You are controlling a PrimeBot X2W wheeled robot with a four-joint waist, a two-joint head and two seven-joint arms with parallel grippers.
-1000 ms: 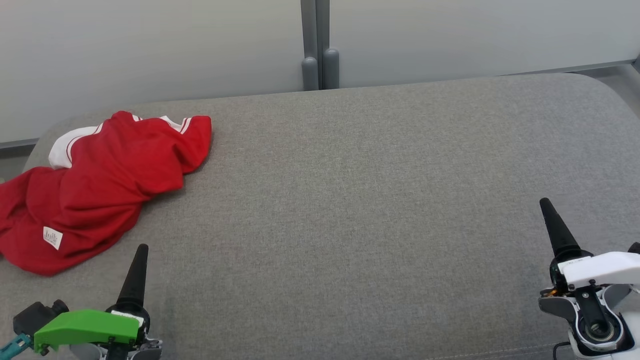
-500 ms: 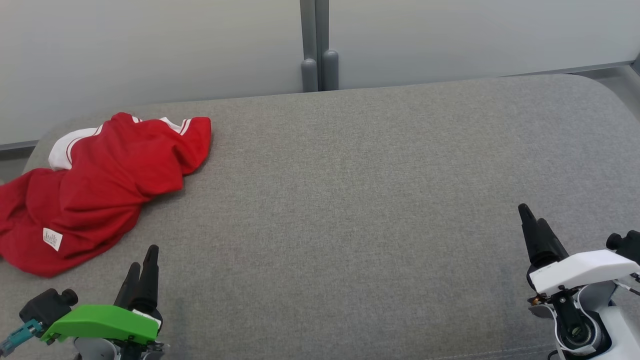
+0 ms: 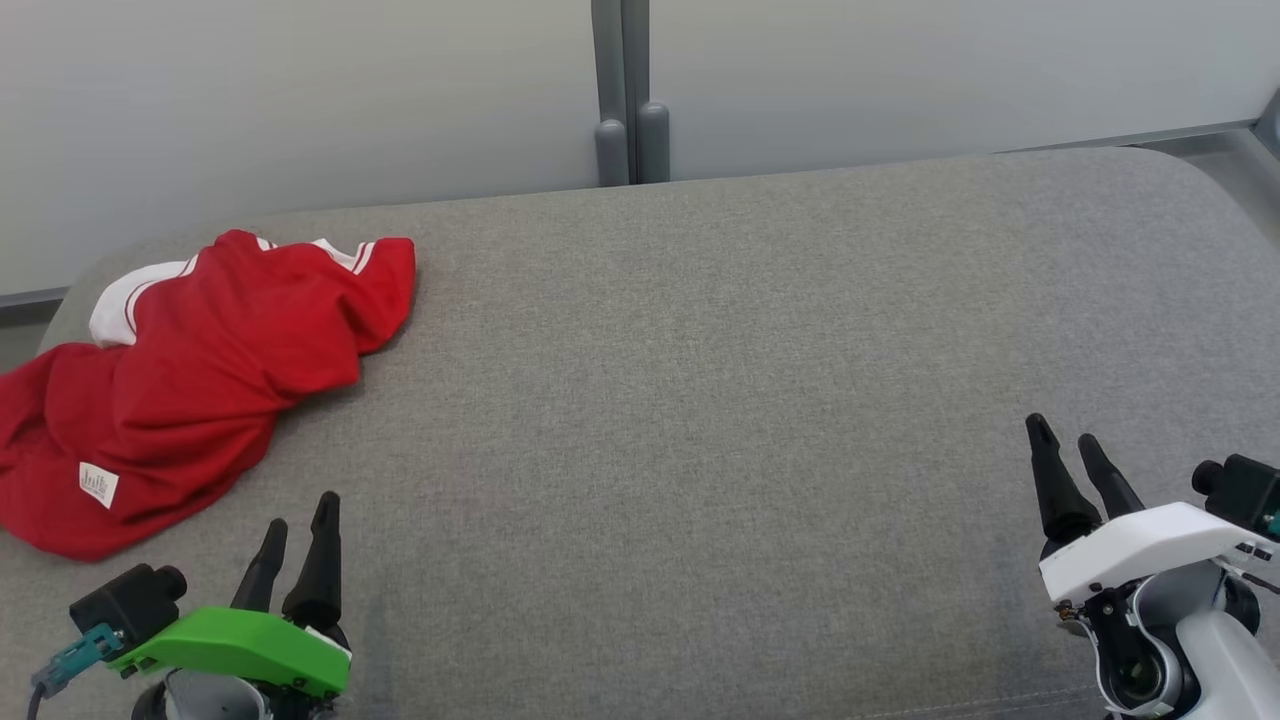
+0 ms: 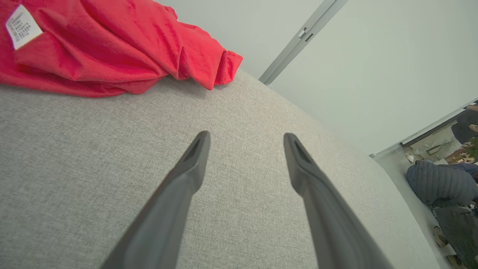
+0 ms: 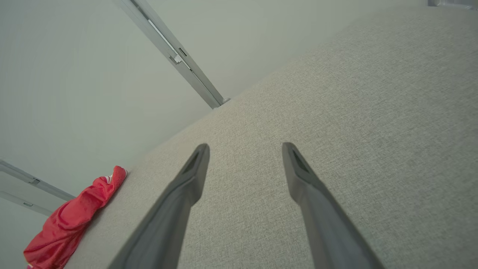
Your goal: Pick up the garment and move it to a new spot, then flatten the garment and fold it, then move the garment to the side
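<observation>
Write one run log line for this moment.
stage: before pickup | shirt: crumpled, untouched | left gripper: open, empty | right gripper: open, empty

Both arms low, jaws apart, nothing between the fingers.
The left gripper with two long dark tapered fingers [image 3: 300,512] sits at seven o'clock under its green plastic wrist cover [image 3: 230,645], fingers spread and aimed toward one o'clock. The right gripper with matching dark fingers [image 3: 1062,430] sits at four o'clock under a white plastic wrist cover [image 3: 1140,545], spread likewise, aimed toward eleven o'clock.
</observation>
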